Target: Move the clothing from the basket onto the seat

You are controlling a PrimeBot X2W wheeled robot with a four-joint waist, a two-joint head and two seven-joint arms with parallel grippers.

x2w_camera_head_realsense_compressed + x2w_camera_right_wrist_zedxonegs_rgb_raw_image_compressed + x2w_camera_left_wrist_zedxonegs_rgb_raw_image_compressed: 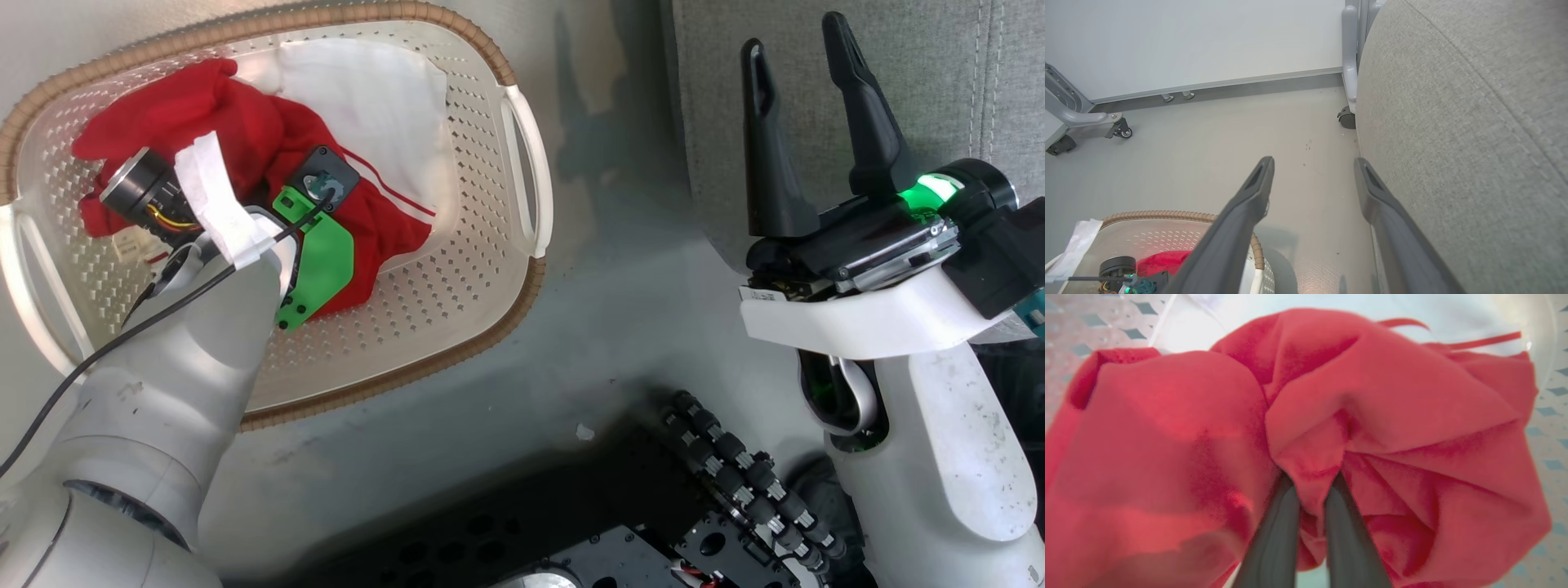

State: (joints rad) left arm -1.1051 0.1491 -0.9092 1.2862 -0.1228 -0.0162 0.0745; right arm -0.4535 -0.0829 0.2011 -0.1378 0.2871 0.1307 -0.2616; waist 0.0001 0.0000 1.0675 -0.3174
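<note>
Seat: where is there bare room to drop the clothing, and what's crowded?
The seat is bare in all that shows, beside the open right gripper. The floor strip between basket and seat is bare too. Crowded: inside the basket, where the left gripper pinches the clothing.

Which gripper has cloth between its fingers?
The left gripper, fingers pinched on a red fold of clothing in the basket; the right gripper is open and empty beside the seat.
</note>
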